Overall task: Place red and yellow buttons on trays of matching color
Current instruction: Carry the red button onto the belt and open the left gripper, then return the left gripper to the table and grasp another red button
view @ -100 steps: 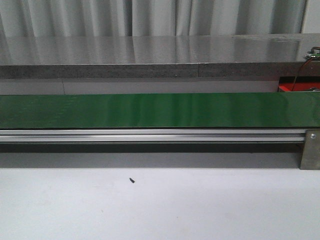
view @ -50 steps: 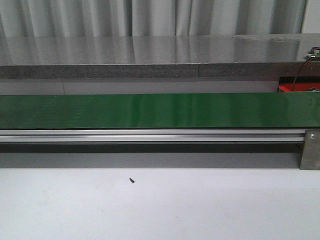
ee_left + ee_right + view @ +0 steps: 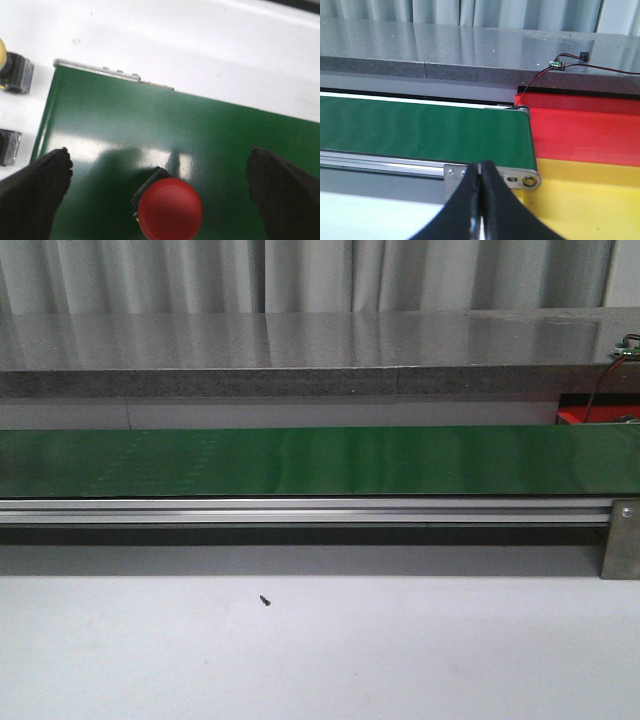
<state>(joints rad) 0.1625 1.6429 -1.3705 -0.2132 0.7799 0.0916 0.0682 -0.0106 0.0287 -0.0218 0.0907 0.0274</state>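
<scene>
Nothing has moved in the front view across the earlier frames: the green conveyor belt (image 3: pixel 320 461) runs bare across the scene, the small dark speck (image 3: pixel 265 600) lies in the same spot on the white tabletop (image 3: pixel 320 660), and neither arm appears there. The wrist views carry the action. The left end effector (image 3: pixel 160 192) hangs spread wide over the belt's end, its two dark fingers (image 3: pixel 32 192) well apart, with a red button (image 3: pixel 170 209) between them — a round red cap on a dark square base, sitting on the belt and touched by neither finger. Beside that end of the belt, on the white surface, stand two more dark button bases, one with a yellow button cap (image 3: pixel 2 57) showing at the frame edge. The right end effector (image 3: pixel 480 200) is closed on nothing, fingers pressed together, poised near the belt's other end where the red tray (image 3: pixel 585 127) and yellow tray (image 3: pixel 590 200) lie side by side, the red one farther from the robot. The step in hand looks like a release of the red button. The risk — the button sits low in the view, close under the wrist, so fingers brushing the rounded cap or the square base as they pull away may knock it over; if the belt is running, the button could also drift against a finger.
</scene>
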